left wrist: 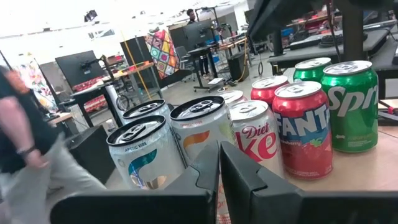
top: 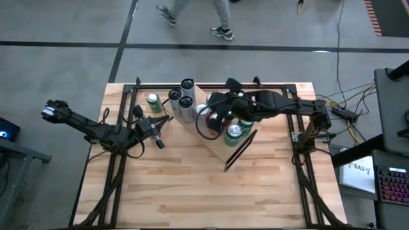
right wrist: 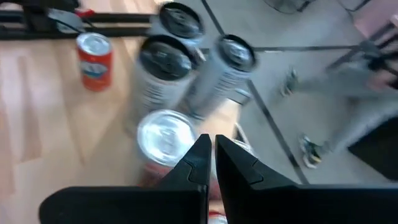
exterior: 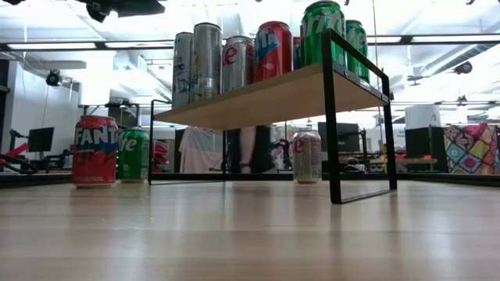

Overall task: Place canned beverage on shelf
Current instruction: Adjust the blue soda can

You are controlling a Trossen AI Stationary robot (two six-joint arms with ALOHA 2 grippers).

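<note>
We see a big table [top: 192, 185] made of pale wood planks, and the part closest to us has only bare boards. A little farther back stands the small shelf [exterior: 266, 97], a light wood board on thin black metal legs. On top of the shelf many drink cans stand upright in a tight bunch. There is a green Sprite can [left wrist: 352, 106], a red Fanta can [left wrist: 305, 138], a white Diet Coke can [left wrist: 256, 144] and three tall silver cans [left wrist: 146, 152]. The red Fanta can stands just beside the green Sprite can, and the white Diet Coke can stands right next to the Fanta. In the low view, under and past the shelf, another red Fanta can [exterior: 94, 151] and a small green can [exterior: 133, 154] stand on the table side by side, and a silver can [exterior: 306, 157] stands farther back. The left gripper [left wrist: 219, 163] is raised near the tall silver cans, and its two dark fingers are pressed together with nothing between them. The right gripper [right wrist: 211, 155] hangs above the shelf, over the can tops, and its fingers are pressed together too, with nothing in them. Far behind the table, we see a person's legs and shoes [top: 222, 30] on the grey floor.
</note>
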